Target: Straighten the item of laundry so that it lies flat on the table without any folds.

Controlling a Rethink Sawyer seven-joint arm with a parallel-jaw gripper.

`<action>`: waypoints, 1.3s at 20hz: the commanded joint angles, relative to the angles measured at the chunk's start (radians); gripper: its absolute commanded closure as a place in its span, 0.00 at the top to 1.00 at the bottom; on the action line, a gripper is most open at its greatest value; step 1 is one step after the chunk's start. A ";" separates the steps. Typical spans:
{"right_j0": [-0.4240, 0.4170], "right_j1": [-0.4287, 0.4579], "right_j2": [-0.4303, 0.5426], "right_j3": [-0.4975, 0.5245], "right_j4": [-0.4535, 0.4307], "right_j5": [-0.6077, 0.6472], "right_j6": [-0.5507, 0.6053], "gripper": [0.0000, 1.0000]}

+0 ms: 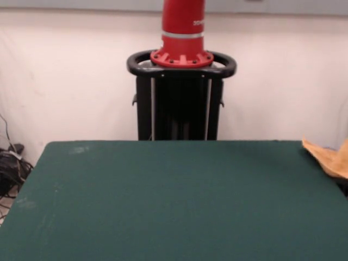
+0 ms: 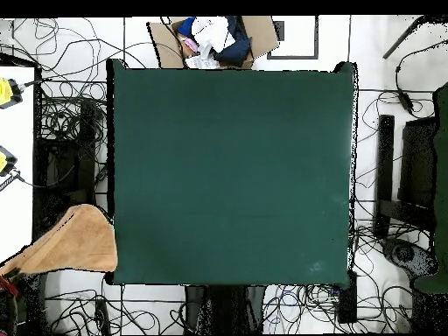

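Green table (image 2: pixel 232 171) seen bare, cables strewn on floor around it; towel (image 2: pixel 74 243) found off table's corner near robot base, only tip touching edge; claw not shown, state cannot be told; straightening not yet begun; towel must first be brought onto felt

Front view: even, soft room light is falling across the tabletop (image 1: pixel 163 206), no hard shadows, no glare. The wall (image 1: pixel 65 76) behind is glowing pale & slightly washed out. Whole pic is looking a bit soft, esp. the towel (image 1: pixel 329 157) corner at the right edge. A faint paler smudge is showing on the felt near far left.

Overhead: floor (image 2: pixel 385 70) is blowing out nearly white, cables (image 2: pixel 70 114) are standing out sharp vs. it. Tabletop (image 2: pixel 232 175) is reading flat, uniform dark green.
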 commanded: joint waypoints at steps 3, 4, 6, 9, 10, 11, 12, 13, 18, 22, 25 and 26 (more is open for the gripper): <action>0.013 0.028 0.011 -0.129 0.030 0.164 0.371 0.00; 0.013 0.028 0.009 -0.144 0.025 0.183 0.378 0.00; -0.003 0.014 0.026 -0.148 0.036 0.192 0.374 0.00; -0.027 -0.021 0.050 -0.102 0.052 0.170 0.333 0.00; -0.037 -0.030 0.060 -0.081 0.059 0.155 0.313 0.00; -0.047 -0.040 0.069 -0.059 0.066 0.139 0.293 0.00; -0.057 -0.044 0.079 -0.043 0.072 0.123 0.273 0.00; -0.084 -0.058 0.099 -0.005 0.083 0.091 0.225 0.00; -0.297 -0.120 0.332 0.239 0.163 -0.185 -0.091 0.00; -0.411 -0.123 0.459 0.312 0.106 -0.307 -0.118 0.00; -0.459 -0.106 0.495 0.317 0.037 -0.343 -0.068 0.00; -0.461 -0.097 0.497 0.309 0.020 -0.346 -0.045 0.00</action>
